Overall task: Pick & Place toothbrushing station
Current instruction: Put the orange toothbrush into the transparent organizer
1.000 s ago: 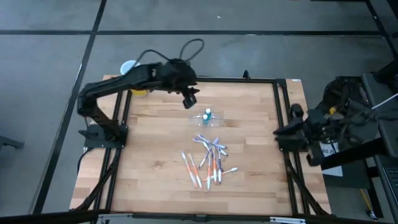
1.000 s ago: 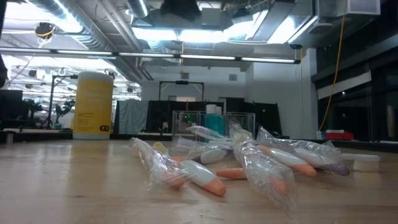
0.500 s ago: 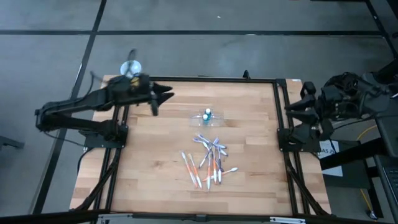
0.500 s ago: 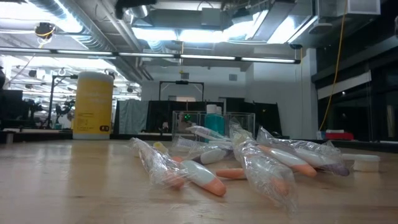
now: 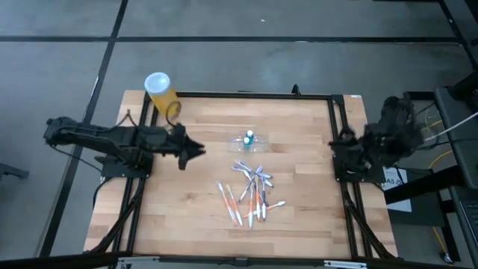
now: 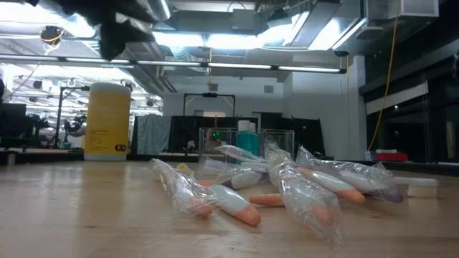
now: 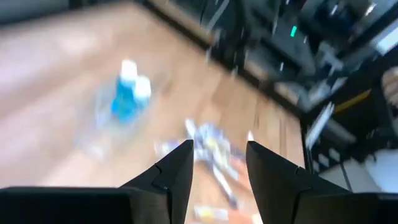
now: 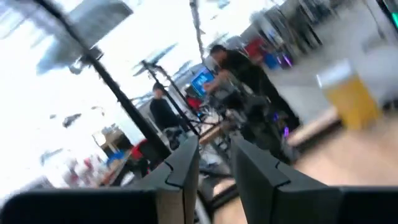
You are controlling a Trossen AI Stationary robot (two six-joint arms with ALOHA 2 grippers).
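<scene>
The toothbrushing station point(image 5: 248, 140) is a clear plastic holder standing on the wood at the far middle, with a blue-and-white item upright inside it; it also shows in the low view point(image 6: 244, 143) and the left wrist view point(image 7: 127, 102). My left gripper point(image 5: 193, 149) is open and empty, level over the table left of the holder; in its wrist view point(image 7: 217, 163) the fingers frame the toothbrush pile. My right gripper point(image 8: 215, 163) is slightly open and empty, at the table's right edge point(image 5: 358, 142).
A pile of plastic-wrapped white, orange and blue toothbrushes point(image 5: 250, 193) lies in the table's middle, near of the holder point(image 6: 272, 186). A yellow cylinder with a white lid point(image 5: 160, 90) stands at the far left corner. People show in the room beyond point(image 8: 233, 68).
My left gripper has drawn back from beside the holder toward the table's left edge, then come toward the near edge and dropped lower, the arm folding back. My right arm has swung about at the right edge. The holder and toothbrushes have stayed put.
</scene>
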